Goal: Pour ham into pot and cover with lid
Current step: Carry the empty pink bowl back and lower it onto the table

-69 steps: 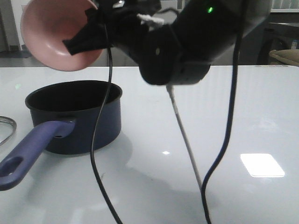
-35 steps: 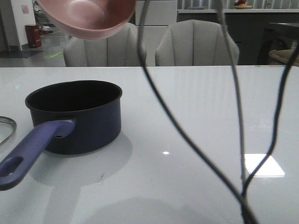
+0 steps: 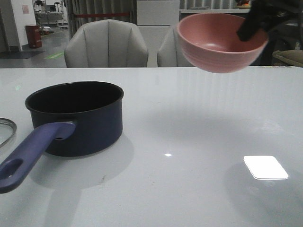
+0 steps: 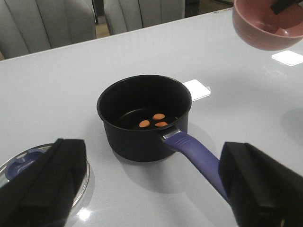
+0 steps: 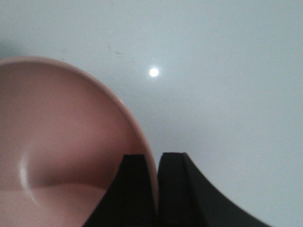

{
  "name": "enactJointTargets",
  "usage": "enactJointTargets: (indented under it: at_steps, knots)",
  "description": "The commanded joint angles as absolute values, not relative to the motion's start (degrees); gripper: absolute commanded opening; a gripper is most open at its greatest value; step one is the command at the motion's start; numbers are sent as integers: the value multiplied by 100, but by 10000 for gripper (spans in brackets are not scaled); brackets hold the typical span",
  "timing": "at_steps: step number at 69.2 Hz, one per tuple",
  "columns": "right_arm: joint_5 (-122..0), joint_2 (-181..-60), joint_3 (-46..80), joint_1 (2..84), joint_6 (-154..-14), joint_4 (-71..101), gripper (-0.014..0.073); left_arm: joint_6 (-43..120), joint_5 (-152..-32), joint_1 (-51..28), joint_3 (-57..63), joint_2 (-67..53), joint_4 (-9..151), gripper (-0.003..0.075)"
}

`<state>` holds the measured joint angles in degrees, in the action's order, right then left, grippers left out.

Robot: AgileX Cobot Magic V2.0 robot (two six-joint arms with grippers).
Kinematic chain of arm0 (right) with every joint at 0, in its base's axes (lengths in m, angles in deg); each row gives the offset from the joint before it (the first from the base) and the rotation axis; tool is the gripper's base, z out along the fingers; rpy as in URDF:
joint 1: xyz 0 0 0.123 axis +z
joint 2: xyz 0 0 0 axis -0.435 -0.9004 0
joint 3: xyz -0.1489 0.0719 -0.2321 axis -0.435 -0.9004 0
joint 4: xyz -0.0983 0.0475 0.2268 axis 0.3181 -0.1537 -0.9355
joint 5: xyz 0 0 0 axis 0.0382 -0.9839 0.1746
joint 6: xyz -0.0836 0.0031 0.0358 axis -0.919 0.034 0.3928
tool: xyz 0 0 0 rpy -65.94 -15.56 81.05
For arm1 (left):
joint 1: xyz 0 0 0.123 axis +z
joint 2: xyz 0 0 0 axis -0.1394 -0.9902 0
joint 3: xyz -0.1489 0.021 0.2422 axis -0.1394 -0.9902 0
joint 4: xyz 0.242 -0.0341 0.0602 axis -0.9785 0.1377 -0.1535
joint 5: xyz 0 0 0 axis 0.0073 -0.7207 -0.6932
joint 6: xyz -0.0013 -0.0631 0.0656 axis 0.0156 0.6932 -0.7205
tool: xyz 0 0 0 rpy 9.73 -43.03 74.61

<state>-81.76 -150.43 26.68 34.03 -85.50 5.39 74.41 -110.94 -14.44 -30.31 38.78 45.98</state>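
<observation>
The right gripper (image 5: 154, 182) pinches the rim of the pink bowl (image 3: 222, 42), one finger inside and one outside, holding it upright in the air well to the right of the pot (image 3: 75, 116) and above the white table (image 3: 189, 156). From where I stand the bowl looks empty, which fits its being carried level now; there is nothing left to tip out.

The ham (image 4: 152, 120) lies at the bottom of the pot, three small orange pieces close together near the handle side. The pot stands upright with its long blue-purple handle (image 3: 31, 151) pointing toward the robot, an easy reach should it need steadying.

The glass lid (image 4: 28, 163) with its blue knob rests flat on the table just beside the pot, on the left arm's side. The left gripper (image 4: 151, 187) hangs above it and the pot with its fingers spread wide, holding nothing. I judge the pouring done and the lid the left arm's job.
</observation>
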Motion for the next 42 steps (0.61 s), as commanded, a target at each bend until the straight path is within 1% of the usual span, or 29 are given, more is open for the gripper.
enactJointTargets:
  at_steps: [1,10,42]
  knots:
    - [-8322,-14940,2824,3020,-8530,551,135,7467,-10681,-1500,-2876,3827,4619,606]
    - [-8701,-15291,2824,2835,-8530,568,135,7467,-10681,-1500,-2876,3827,4619,606]
    - [-8485,-16300,2829,2835,-8530,453,139,7467,-10681,-1500,-2876,3827,4619,606]
